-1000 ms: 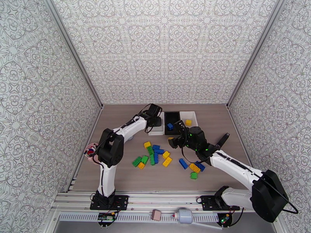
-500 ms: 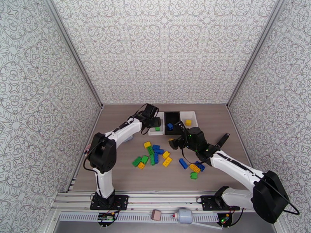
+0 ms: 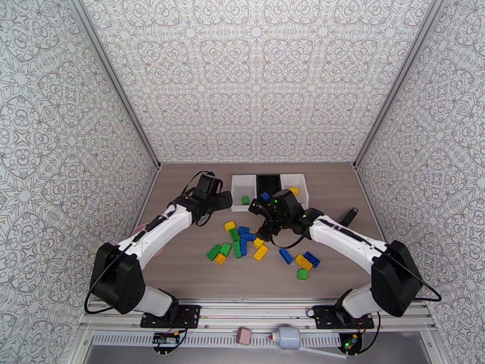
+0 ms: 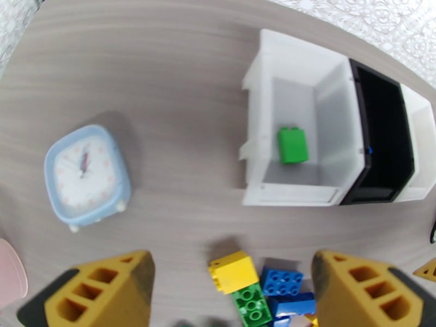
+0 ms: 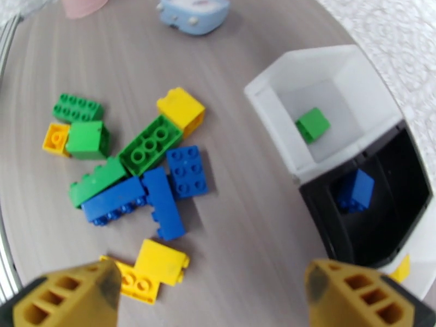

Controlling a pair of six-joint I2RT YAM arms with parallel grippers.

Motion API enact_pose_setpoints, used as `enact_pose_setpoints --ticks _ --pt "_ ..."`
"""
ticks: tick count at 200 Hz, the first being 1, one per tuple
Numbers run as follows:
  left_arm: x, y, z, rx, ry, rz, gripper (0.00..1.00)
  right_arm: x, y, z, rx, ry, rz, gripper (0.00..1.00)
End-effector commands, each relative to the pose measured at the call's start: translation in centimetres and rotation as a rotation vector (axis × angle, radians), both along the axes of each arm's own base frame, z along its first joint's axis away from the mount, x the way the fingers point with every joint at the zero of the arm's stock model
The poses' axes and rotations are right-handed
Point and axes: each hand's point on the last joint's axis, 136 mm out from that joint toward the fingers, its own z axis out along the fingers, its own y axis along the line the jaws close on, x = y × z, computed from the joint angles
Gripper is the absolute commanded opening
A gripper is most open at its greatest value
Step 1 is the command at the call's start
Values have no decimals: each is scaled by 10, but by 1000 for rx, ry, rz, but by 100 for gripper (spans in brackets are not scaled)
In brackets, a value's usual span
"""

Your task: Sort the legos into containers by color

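Apparently between picks, the left gripper (image 4: 234, 290) and right gripper (image 5: 212, 292) both hang wide and empty, loose legos (image 5: 163, 203) just below them on the surface (image 4: 163, 77) and the containers (image 4: 297, 194) beyond, so the next move calls for lowering and closing on one.

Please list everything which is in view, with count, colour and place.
white containers: two, white, far side of table, row's ends
black container: one, black, between them
binned legos: three; green in left white container, blue in black, yellow in right white
loose legos: about fifteen; green, blue, yellow; on table before the containers
clock: one, light blue, left of the containers
cup: one, pink, near table's left edge
table: one, grey-brown
left gripper: open, near loose legos
right gripper: open, near loose legos
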Motion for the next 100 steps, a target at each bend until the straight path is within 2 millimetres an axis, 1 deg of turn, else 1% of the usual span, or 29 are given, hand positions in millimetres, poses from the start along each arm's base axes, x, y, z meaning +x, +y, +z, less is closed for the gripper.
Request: enact_pose_setpoints --ticks 1,22,43,65,96,100 --pt "-11 19 -2 -14 8 55 80 -16 7 -18 -112 65 123 91" --pt "-18 33 -6 -17 17 86 80 -15 19 -30 -162 85 154 91" --pt "-21 40 -7 -19 22 102 81 -12 27 -45 -218 89 178 91" --pt "-23 42 -5 -20 19 104 83 -9 33 -58 -254 116 190 90" --pt "-23 42 -5 -20 21 97 88 -8 42 -73 -270 161 208 85" --pt "-24 42 -5 -20 23 96 91 -8 42 -75 -273 164 208 84"
